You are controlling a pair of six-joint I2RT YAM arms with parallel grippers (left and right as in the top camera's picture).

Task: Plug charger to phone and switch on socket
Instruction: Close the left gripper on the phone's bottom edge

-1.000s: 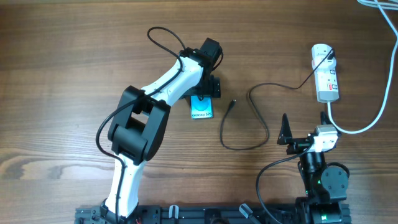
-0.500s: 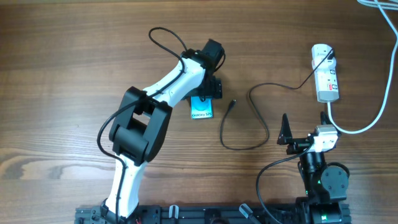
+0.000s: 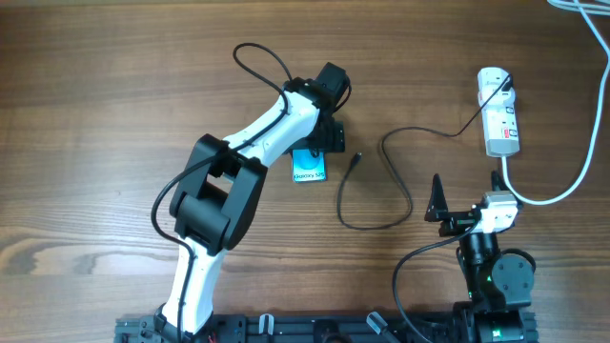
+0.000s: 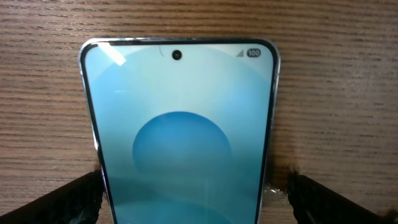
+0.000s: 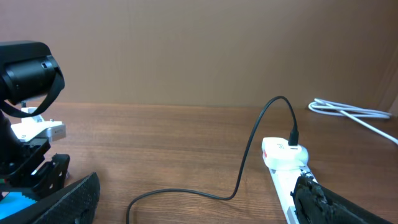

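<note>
The phone (image 3: 308,171) lies flat on the table with its teal screen up and fills the left wrist view (image 4: 180,124). My left gripper (image 3: 319,143) is open and low over the phone's far end, one finger on each side (image 4: 199,202), the left finger near its edge and a gap at the right. The charger's black cable (image 3: 372,225) loops across the table; its connector tip (image 3: 355,159) lies free just right of the phone. Its plug (image 3: 505,84) sits in the white socket strip (image 3: 499,119). My right gripper (image 3: 467,192) is open and empty (image 5: 199,208), near the strip (image 5: 283,155).
A thick white cord (image 3: 562,191) runs from the socket strip to the back right corner, and shows at the right of the right wrist view (image 5: 348,112). The left arm (image 3: 257,129) reaches diagonally over the table's middle left. Wood table all round.
The left arm's wrist has shifted slightly to the right above the phone. The phone, the cable and the right arm have not moved.
</note>
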